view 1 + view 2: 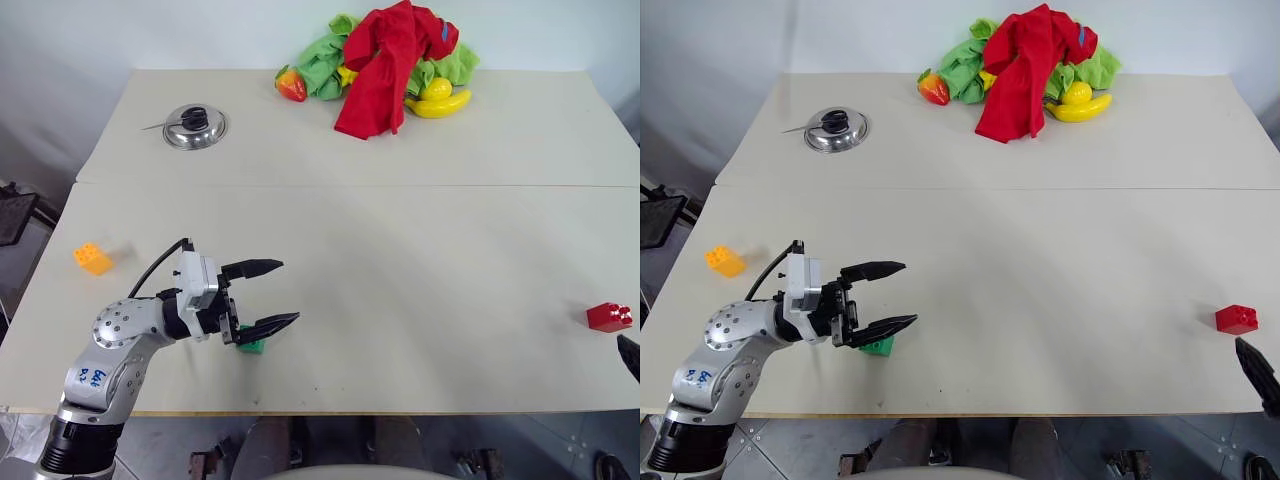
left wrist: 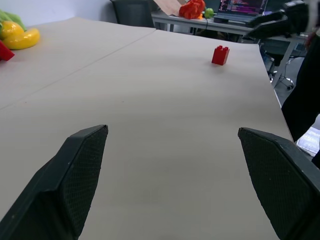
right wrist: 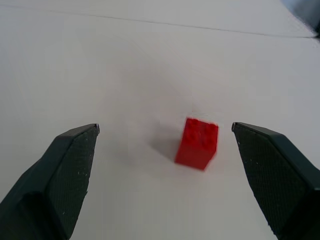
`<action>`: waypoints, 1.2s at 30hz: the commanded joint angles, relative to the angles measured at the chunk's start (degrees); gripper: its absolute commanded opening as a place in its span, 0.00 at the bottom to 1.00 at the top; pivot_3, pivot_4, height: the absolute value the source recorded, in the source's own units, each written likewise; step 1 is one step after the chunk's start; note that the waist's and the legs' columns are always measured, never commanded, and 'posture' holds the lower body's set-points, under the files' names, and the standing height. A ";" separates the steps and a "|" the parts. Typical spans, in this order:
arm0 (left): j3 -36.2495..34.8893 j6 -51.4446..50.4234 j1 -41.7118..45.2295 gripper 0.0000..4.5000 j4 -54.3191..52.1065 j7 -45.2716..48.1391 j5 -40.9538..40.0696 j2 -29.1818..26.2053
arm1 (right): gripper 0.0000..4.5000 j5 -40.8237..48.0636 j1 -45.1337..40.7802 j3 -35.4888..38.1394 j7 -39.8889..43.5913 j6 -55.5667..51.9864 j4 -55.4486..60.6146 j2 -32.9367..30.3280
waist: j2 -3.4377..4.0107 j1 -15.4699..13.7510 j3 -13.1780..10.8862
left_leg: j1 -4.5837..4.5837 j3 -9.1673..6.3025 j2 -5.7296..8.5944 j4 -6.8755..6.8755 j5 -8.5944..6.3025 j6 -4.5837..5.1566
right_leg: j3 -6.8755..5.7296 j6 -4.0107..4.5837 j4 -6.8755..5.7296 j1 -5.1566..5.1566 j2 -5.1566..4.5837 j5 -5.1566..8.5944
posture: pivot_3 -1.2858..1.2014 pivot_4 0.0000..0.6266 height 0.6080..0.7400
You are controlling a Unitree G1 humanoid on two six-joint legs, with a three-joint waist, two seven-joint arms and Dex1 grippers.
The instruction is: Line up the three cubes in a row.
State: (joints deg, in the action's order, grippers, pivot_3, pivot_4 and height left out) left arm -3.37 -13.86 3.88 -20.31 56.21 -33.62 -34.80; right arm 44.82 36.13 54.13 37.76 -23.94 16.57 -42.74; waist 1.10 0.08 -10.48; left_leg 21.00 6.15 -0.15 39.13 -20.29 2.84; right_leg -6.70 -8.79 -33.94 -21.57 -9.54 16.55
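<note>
Right wrist view shows the red cube lying on the tabletop ahead of the right claw, whose two black fingers stand wide apart with nothing between them; the cube sits a little toward one finger, not in the middle of the gap. From the head views this red cube is at the far right edge of the tabletop, the orange-yellow cube is at the far left edge, and the green cube is near the front edge, just under the lower finger of the left claw, partly hidden by it. The left claw is also open and holds nothing; it points across the tabletop toward the right, over the green cube and not around it. My judgement is that the step in hand is the reach for the red cube with the right claw. To do it well, the claw should first be centred so the cube is midway between the fingers, then come down low enough that the pads meet the flat side walls and not the studs, and close gently, because the cube is close to the edge and a push could send it off. The red cube stands upright, studs on top. It looks slightly longer in one direction, and this long axis seems to run roughly across the tabletop from left to right, though I cannot tell this surely.
</note>
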 commanded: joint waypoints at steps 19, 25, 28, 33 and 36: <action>3.67 2.30 3.47 0.98 -2.28 -0.47 2.74 2.57 | 1.00 -11.79 -26.81 -19.41 -3.53 -31.93 -25.97 -22.46 | -0.10 -1.41 0.02 | 0.29 -0.13 0.18 0.09 0.00 0.19 | -0.29 -0.12 0.11 0.02 -0.04 -0.08 | 0.52 0.24 1.00; 2.91 2.24 3.60 1.00 -2.61 -1.18 2.72 1.99 | 0.72 -13.03 -29.81 -21.58 -0.59 -33.74 -26.42 -22.46 | -0.09 -1.38 0.02 | 0.25 -0.11 0.14 0.10 0.02 0.17 | -0.29 -0.14 0.10 0.03 -0.02 -0.09 | 0.52 0.24 1.00; 2.35 2.34 3.62 1.00 -2.34 -1.24 2.75 1.38 | 0.49 -13.43 -30.78 -21.99 0.99 -33.40 -25.91 -22.54 | -0.09 -1.38 0.02 | 0.26 -0.11 0.14 0.10 0.02 0.17 | -0.29 -0.14 0.10 0.03 -0.02 -0.09 | 0.52 0.24 1.00; 1.20 2.76 3.73 1.00 -1.28 -1.26 2.89 0.46 | 0.34 -11.78 -31.70 -26.70 15.89 -27.51 -17.91 -27.09 | -0.02 -1.34 0.00 | 0.26 -0.10 0.15 0.10 0.02 0.16 | -0.28 -0.15 0.10 0.02 -0.02 -0.09 | 0.52 0.24 1.00; 0.42 3.13 3.54 1.00 -0.22 -1.27 3.16 0.31 | 0.34 -11.90 -34.67 -32.46 25.54 -19.38 -11.46 -28.88 | -0.05 -1.09 -0.01 | 0.24 -0.11 0.09 0.10 0.03 0.15 | -0.29 -0.15 0.11 0.02 0.02 -0.09 | 0.52 0.24 1.00</action>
State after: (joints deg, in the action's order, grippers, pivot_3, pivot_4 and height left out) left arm -1.70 -11.79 7.61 -19.99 55.00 -30.77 -34.10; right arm 32.64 3.14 24.16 57.12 -49.01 0.30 -70.17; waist 1.05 -1.01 -10.49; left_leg 21.23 6.05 -0.08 39.23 -20.26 2.97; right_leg -6.99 -8.94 -33.83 -21.54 -9.48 16.46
